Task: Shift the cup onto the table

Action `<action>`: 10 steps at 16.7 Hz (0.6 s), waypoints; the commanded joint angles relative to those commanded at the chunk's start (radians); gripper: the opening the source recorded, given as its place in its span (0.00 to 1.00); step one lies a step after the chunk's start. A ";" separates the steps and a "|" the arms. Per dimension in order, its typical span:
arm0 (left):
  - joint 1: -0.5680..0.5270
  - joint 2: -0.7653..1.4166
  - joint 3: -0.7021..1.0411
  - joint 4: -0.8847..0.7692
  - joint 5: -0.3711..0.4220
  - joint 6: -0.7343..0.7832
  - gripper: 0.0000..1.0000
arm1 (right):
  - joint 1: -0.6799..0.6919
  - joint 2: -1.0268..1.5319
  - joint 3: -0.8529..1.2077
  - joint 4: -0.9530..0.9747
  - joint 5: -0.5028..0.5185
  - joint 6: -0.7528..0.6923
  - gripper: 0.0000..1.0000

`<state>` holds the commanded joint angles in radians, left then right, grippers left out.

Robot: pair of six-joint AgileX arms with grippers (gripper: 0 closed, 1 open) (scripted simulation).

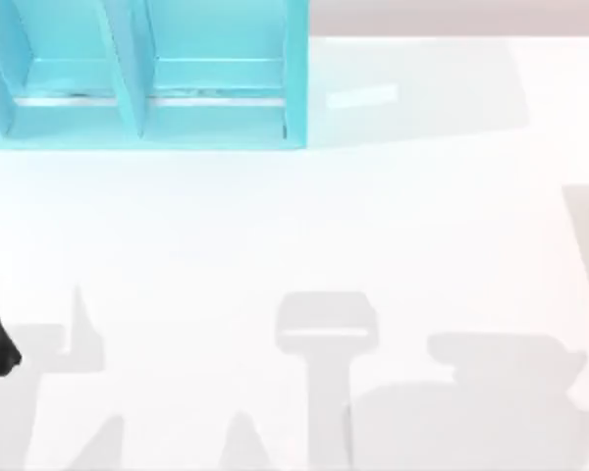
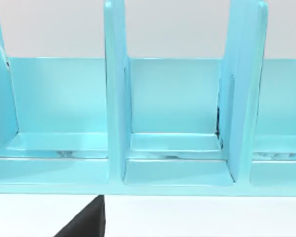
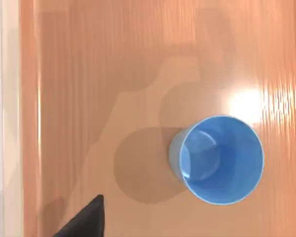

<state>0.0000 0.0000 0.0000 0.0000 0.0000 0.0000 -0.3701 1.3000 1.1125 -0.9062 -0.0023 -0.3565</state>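
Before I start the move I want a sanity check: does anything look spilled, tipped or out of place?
Nothing spilled or tipped. The cup stands upright and empty on an orange wooden surface, not yet on the white table. The shelf stands straight.

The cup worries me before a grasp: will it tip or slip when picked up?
The cup stands upright and open-mouthed on an orange wooden surface, so a sideways nudge might tip it. Its walls look smooth and thin, so it is probably light and could slip.
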 joint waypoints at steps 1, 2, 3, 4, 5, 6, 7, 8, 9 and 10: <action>0.000 0.000 0.000 0.000 0.000 0.000 1.00 | -0.021 0.074 0.064 -0.052 0.000 -0.021 1.00; 0.000 0.000 0.000 0.000 0.000 0.000 1.00 | -0.041 0.145 0.125 -0.101 0.000 -0.041 1.00; 0.000 0.000 0.000 0.000 0.000 0.000 1.00 | -0.060 0.212 0.182 -0.147 0.000 -0.059 1.00; 0.000 0.000 0.000 0.000 0.000 0.000 1.00 | -0.077 0.274 0.236 -0.191 -0.001 -0.077 1.00; 0.000 0.000 0.000 0.000 0.000 0.000 1.00 | -0.093 0.332 0.285 -0.231 -0.001 -0.093 1.00; 0.000 0.000 0.000 0.000 0.000 0.000 1.00 | -0.108 0.385 0.330 -0.268 -0.001 -0.108 1.00; 0.000 0.000 0.000 0.000 0.000 0.000 1.00 | -0.121 0.432 0.370 -0.301 -0.001 -0.121 1.00; 0.000 0.000 0.000 0.000 0.000 0.000 1.00 | -0.133 0.474 0.405 -0.330 -0.001 -0.133 1.00; 0.000 0.000 0.000 0.000 0.000 0.000 1.00 | -0.142 0.508 0.434 -0.354 -0.001 -0.142 1.00; 0.000 0.000 0.000 0.000 0.000 0.000 1.00 | -0.150 0.533 0.456 -0.373 -0.001 -0.149 1.00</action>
<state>0.0000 0.0000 0.0000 0.0000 0.0000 0.0000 -0.5199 1.8331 1.5687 -1.2791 -0.0030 -0.5059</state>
